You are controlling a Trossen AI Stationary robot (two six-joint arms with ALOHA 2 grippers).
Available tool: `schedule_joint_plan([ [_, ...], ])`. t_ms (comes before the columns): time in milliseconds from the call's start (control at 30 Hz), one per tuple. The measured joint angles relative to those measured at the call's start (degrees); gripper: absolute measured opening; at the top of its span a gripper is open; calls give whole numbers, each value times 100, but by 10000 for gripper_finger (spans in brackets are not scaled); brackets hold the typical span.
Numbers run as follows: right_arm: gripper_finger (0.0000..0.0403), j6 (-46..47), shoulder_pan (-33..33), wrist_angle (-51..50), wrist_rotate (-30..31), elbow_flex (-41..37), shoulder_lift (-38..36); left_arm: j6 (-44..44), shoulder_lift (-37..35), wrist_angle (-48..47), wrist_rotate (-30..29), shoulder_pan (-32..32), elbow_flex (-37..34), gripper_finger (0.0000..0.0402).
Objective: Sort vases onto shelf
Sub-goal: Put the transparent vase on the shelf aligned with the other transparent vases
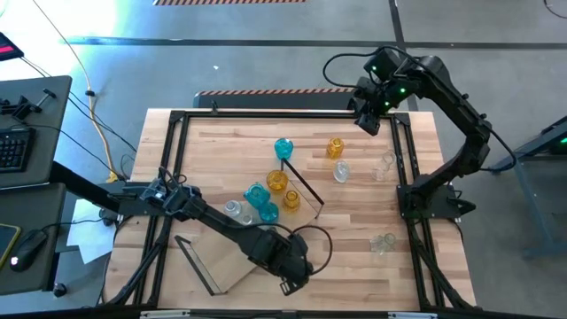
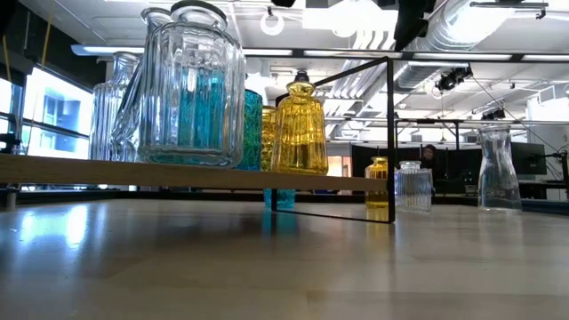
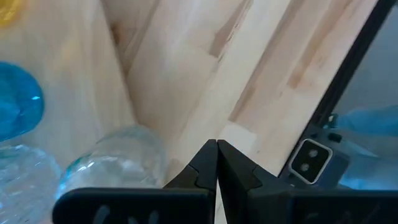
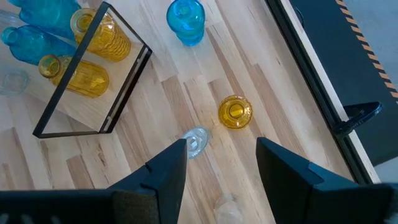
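Observation:
The shelf point(image 1: 232, 257), a light-wood board with black wire end frames, lies slantwise on the table. On it stand clear point(image 1: 235, 210), teal point(image 1: 257, 195) and amber point(image 1: 276, 182) vases, seen large in the low view point(image 2: 191, 84). Loose on the table stand a teal vase point(image 1: 283, 148), an amber vase point(image 4: 235, 113) and clear vases point(image 4: 196, 142) point(image 1: 383, 242). My left gripper point(image 3: 216, 149) is shut with nothing in it, near the table's front edge point(image 1: 288, 282), beside the shelf's near end. My right gripper point(image 4: 222, 144) hangs open high over the far right corner point(image 1: 368, 124).
A black metal frame point(image 1: 177, 120) runs around the tabletop. A further clear vase point(image 1: 387, 162) stands near the right rail. Bare wood lies between the shelf and the right rail point(image 1: 354, 221). A desk with a keyboard point(image 1: 13, 146) stands left of the table.

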Motion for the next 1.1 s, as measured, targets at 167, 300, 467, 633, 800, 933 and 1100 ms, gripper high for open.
schedule_joint_plan([
  [167,176,0,-2,0,0,0,-1,0,0,-229,-13,-2,0,0],
  [300,176,-1,-2,0,0,0,0,2,0,-388,-11,-2,0,0],
  [467,176,-1,-2,0,0,0,0,4,0,-623,-9,-2,0,0],
  [633,176,-2,-2,0,0,0,0,4,0,-737,0,-2,0,0],
  [800,176,-2,-2,0,0,0,0,0,0,-853,2,-2,0,0],
  [933,176,-2,-2,0,0,0,0,0,0,-1072,3,-2,0,0],
  [1100,176,-1,-2,0,-1,0,0,-2,0,-1169,4,-2,-2,0],
])
